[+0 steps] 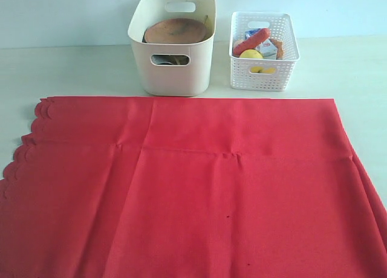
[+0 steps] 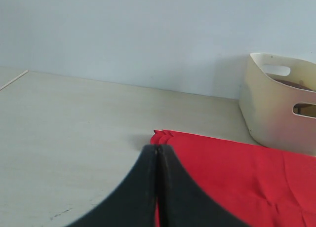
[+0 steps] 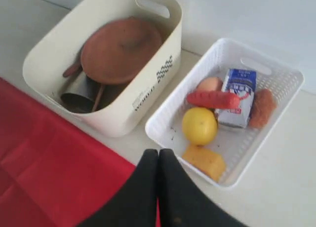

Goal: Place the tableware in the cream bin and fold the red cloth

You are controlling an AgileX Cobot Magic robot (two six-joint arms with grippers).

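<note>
Red cloth (image 1: 193, 187): one large sheet, spread flat over the near part of the worktop (image 1: 72, 66). Its scalloped edge lies on the left. Light creases cross the middle. The far edge lies just short of both containers.

Cream bin (image 1: 175, 72): upright on the worktop at far centre, just beyond the cloth's far edge. Contents:
- round brown wooden plate (image 1: 175, 30), tilted and leaning on the other pieces, uppermost in the bin
- steel cup (image 3: 79, 96), below the plate's rim
- dark wooden spoon (image 3: 73, 69), only the handle showing beside the plate
The other pieces under the plate cannot be told apart.

White lattice basket (image 1: 284, 60): stands just right of the cream bin, a narrow gap between them. Contents:
- blue-and-white carton (image 3: 238, 96)
- red sausage (image 3: 212, 98), lying across the carton's edge
- lemon (image 3: 199, 126)
- cheese wedge (image 3: 204, 160)
- brown crumbed piece (image 3: 261, 107)
- egg (image 3: 210, 83), partly hidden

Left hand (image 2: 157, 153): fingers pressed together, holding nothing, raised well back from the cloth's far-left scalloped corner and pointing toward it.

Right hand (image 3: 158, 155): fingers pressed together, holding nothing, raised well back from the cloth's far edge and pointing toward the bin and basket.
</note>
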